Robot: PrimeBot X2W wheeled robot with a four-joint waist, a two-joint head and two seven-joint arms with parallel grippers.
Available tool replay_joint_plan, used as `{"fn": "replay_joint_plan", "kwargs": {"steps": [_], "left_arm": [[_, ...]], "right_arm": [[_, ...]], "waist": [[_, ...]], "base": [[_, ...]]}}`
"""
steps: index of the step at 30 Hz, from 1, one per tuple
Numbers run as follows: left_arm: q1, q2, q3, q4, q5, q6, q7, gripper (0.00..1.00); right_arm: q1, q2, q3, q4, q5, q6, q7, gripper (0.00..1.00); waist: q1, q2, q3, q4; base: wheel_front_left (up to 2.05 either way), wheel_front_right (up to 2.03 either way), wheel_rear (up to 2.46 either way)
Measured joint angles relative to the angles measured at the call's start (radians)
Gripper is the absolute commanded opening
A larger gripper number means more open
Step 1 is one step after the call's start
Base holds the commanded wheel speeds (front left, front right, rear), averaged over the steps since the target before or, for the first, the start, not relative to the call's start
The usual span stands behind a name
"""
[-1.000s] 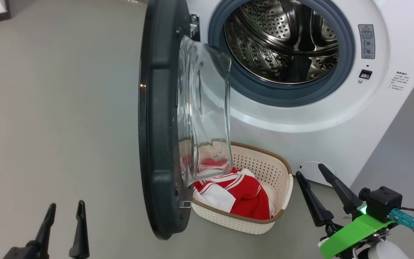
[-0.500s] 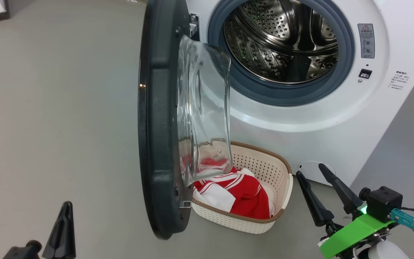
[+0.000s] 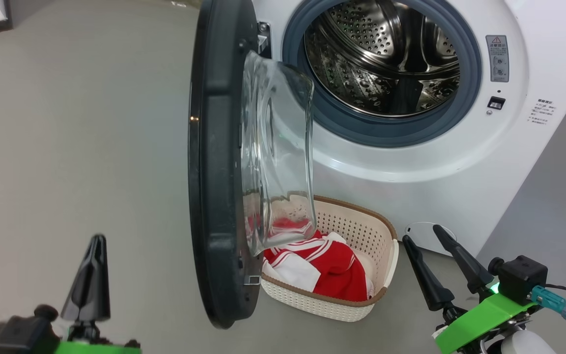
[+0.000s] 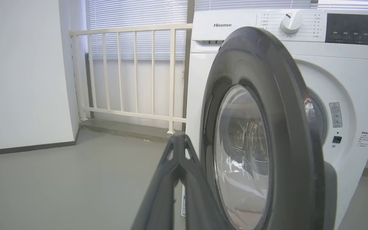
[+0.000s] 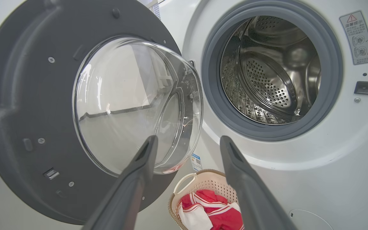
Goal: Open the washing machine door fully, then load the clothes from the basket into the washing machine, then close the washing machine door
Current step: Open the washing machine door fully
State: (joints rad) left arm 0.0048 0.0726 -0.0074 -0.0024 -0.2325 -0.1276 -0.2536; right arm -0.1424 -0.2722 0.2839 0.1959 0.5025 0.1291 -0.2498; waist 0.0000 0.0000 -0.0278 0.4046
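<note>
Hanging open on the washing machine (image 3: 410, 167), the washing machine door (image 3: 219, 162) is standing roughly square to its front, glass bowl (image 3: 278, 157) facing the drum (image 3: 386, 54). The basket (image 3: 356, 226) is sitting on the floor (image 3: 76, 147) against the washing machine's front, under the opening, and is holding the clothes (image 3: 334, 268). The left fingers (image 3: 91, 280) are pressing together on nothing, out from the washing machine beyond the door's outer face. The right fingers (image 3: 429, 278) are spreading wide and empty near its lower front.
</note>
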Motion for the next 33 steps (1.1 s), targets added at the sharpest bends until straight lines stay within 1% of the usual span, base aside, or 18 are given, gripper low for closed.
{"fn": "replay_joint_plan", "kwargs": {"steps": [4, 6, 12, 17, 20, 25, 33], "left_arm": [[-0.019, 0.006, -0.027, -0.079, 0.005, 0.000, 0.000, 0.00], [-0.024, 0.010, -0.062, -0.132, 0.012, 0.000, 0.000, 0.00], [-0.042, 0.015, -0.125, -0.257, 0.019, 0.000, 0.001, 0.00], [-0.041, 0.015, -0.195, -0.330, -0.002, 0.000, 0.039, 0.00], [-0.039, 0.015, -0.243, -0.339, -0.018, 0.000, 0.073, 0.00], [-0.037, 0.014, -0.331, -0.333, -0.064, 0.000, 0.095, 0.00], [-0.034, 0.013, -0.396, -0.203, -0.136, 0.000, 0.116, 0.00]], "right_arm": [[0.000, 0.000, 0.003, 0.003, 0.000, 0.000, 0.000, 1.00], [0.000, 0.000, 0.006, 0.005, 0.000, 0.000, 0.000, 1.00], [0.000, 0.002, 0.018, 0.008, 0.002, 0.000, 0.000, 1.00], [0.000, 0.004, 0.022, 0.008, 0.003, 0.000, 0.000, 1.00], [0.000, 0.006, 0.024, 0.009, 0.003, 0.000, 0.000, 1.00], [0.000, 0.009, 0.027, 0.009, 0.003, 0.000, 0.000, 1.00], [0.000, 0.013, 0.027, 0.011, 0.006, 0.000, 0.000, 1.00]], "waist": [[0.0000, 0.0000, -0.001, -0.002], [0.0001, 0.0000, -0.002, -0.004], [0.0000, 0.0000, -0.007, -0.010], [0.0000, 0.0000, -0.008, -0.017], [0.0000, 0.0000, -0.005, -0.019], [0.0000, 0.0000, 0.002, -0.025], [0.0000, 0.0000, 0.011, -0.047]], "base": [[0.00, 0.00, 0.00], [0.00, 0.00, 0.00], [0.00, 0.00, 0.00], [0.00, 0.00, 0.00], [0.00, 0.00, 0.00], [0.00, 0.00, 0.00], [0.00, 0.00, 0.00]]}}
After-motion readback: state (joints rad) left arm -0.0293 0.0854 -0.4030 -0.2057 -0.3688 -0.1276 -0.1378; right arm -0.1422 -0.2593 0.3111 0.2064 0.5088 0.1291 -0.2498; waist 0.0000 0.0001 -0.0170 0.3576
